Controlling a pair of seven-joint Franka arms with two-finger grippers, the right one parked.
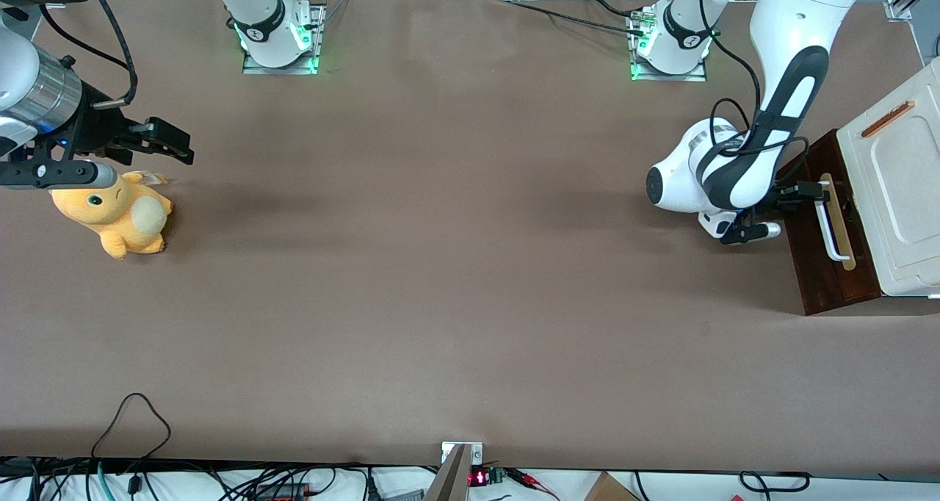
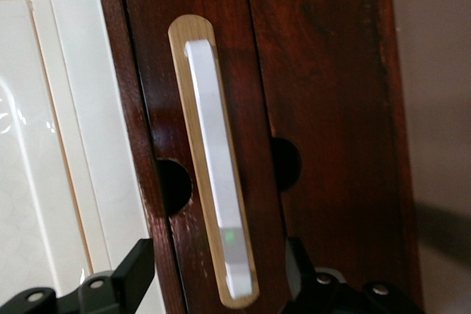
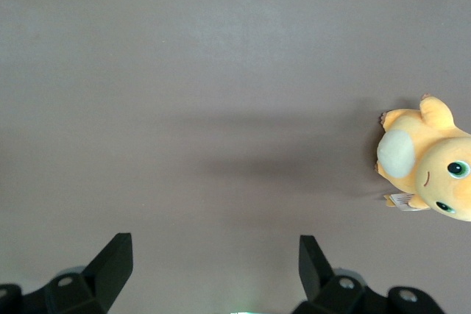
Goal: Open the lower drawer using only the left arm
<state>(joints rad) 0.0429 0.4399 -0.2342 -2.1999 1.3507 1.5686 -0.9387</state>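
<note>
Lower drawer (image 1: 822,266) handle (image 2: 217,182) — gripper (image 1: 811,192) jaws spread astride it.

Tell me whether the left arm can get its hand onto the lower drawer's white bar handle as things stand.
Probably yes. The hand is open at the handle of the lower drawer, one finger either side, nothing between.
</note>
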